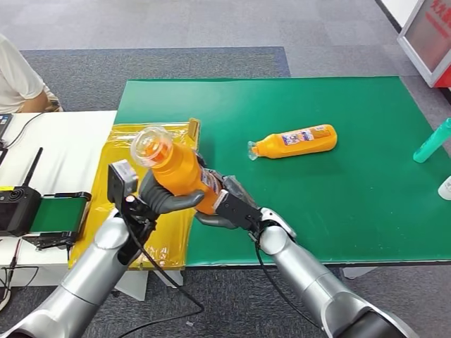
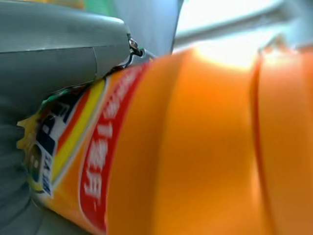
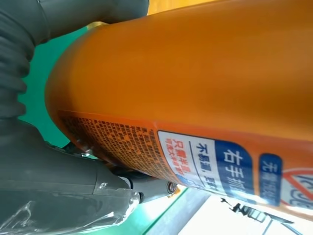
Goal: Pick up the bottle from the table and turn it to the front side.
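The left robot hand (image 1: pixel 159 199) wraps its dark fingers around the middle of an orange bottle (image 1: pixel 178 169), and the right robot hand (image 1: pixel 226 204) grips the bottle's base end from the other side; both hold it lifted, tilted with its clear cap (image 1: pixel 151 146) toward the upper left of the frame. In the left wrist view the bottle (image 2: pixel 207 147) presses against the grey thumb (image 2: pixel 62 54); in the right wrist view its label (image 3: pixel 207 161) lies just beside the thumb (image 3: pixel 66 186). The bottle hangs low and left of centre, over the border between a yellow sheet (image 1: pixel 114 176) and the green surface (image 1: pixel 345 211), about midway between the front and back edges. A second orange bottle (image 1: pixel 295 142) lies on its side well apart, centre right. Open green stretches right to a teal bottle (image 1: pixel 433 141) at the edge.
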`<state>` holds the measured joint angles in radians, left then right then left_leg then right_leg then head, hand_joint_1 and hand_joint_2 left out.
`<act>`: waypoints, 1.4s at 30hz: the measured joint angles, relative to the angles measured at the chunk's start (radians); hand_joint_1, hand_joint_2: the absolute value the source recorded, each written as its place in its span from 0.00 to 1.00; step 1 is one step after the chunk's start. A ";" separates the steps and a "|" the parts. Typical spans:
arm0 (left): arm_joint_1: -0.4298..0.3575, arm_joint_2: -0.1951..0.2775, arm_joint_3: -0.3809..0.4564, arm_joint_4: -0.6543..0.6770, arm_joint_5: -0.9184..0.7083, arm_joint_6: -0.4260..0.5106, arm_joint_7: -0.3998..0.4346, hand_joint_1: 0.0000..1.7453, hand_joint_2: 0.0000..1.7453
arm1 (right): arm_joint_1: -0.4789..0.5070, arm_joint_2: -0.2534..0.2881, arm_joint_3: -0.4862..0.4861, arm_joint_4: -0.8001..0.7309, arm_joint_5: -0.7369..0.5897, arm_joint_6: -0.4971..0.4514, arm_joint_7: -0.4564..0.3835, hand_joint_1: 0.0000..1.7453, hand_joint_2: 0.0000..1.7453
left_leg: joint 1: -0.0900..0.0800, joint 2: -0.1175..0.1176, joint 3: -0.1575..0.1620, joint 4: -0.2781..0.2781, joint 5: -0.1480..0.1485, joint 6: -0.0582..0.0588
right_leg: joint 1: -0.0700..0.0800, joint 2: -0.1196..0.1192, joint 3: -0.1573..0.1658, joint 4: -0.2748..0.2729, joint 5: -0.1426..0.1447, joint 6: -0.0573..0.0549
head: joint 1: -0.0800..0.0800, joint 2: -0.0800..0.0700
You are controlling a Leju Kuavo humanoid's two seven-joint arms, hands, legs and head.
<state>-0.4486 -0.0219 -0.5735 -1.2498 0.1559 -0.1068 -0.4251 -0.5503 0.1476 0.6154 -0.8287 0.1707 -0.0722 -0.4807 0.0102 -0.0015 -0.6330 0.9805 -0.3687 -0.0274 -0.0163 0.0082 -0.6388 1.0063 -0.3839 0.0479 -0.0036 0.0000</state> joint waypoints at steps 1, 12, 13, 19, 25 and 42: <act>0.012 -0.004 -0.004 -0.013 -0.086 0.086 -0.032 1.00 1.00 | -0.002 0.000 -0.004 0.000 -0.005 -0.001 0.000 0.34 1.00 | 0.000 0.000 0.000 0.000 0.000 0.000 | 0.000 0.000 0.000 0.000 0.000 0.000 | 0.000 0.000; 0.065 0.008 0.092 -0.113 -0.811 0.769 -0.023 1.00 1.00 | 0.052 -0.011 -0.114 -0.036 -0.051 -0.060 0.027 0.00 1.00 | 0.000 0.000 0.000 0.000 0.000 0.000 | 0.000 0.000 0.000 0.000 0.000 0.000 | 0.000 0.000; 0.065 0.008 0.110 -0.112 -0.920 0.785 0.007 1.00 1.00 | 0.057 -0.013 -0.126 -0.048 -0.052 -0.070 0.030 0.00 1.00 | 0.000 0.000 0.000 0.000 0.000 0.000 | 0.000 0.000 0.000 0.000 0.000 0.000 | 0.000 0.000; 0.038 0.013 0.222 -0.050 -1.299 0.792 0.174 1.00 1.00 | 0.097 -0.037 -0.203 -0.166 -0.046 -0.102 0.059 0.00 1.00 | 0.000 0.000 0.000 0.000 0.000 0.000 | 0.000 0.000 0.000 0.000 0.000 0.000 | 0.000 0.000; -0.080 0.046 0.203 0.195 -1.340 0.603 0.309 1.00 1.00 | 0.154 -0.065 -0.270 -0.334 -0.016 -0.095 0.082 0.00 1.00 | 0.000 0.000 -0.001 0.000 0.001 -0.001 | 0.000 0.000 -0.001 0.000 0.001 -0.001 | 0.000 0.000; -0.328 0.064 0.069 0.673 -1.179 0.185 0.229 1.00 1.00 | 0.206 -0.077 -0.319 -0.570 0.041 -0.018 0.091 0.00 1.00 | 0.000 0.000 -0.001 0.000 0.001 -0.002 | 0.000 0.000 -0.002 0.000 0.002 -0.001 | 0.000 0.000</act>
<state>-0.7770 0.0418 -0.5041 -0.5772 -1.0227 0.0787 -0.1960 -0.3446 0.0702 0.2960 -1.3982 0.2121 -0.0904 -0.3895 0.0104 -0.0014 -0.6344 0.9805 -0.3672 -0.0291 -0.0159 0.0083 -0.6406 1.0065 -0.3823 0.0466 -0.0036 0.0000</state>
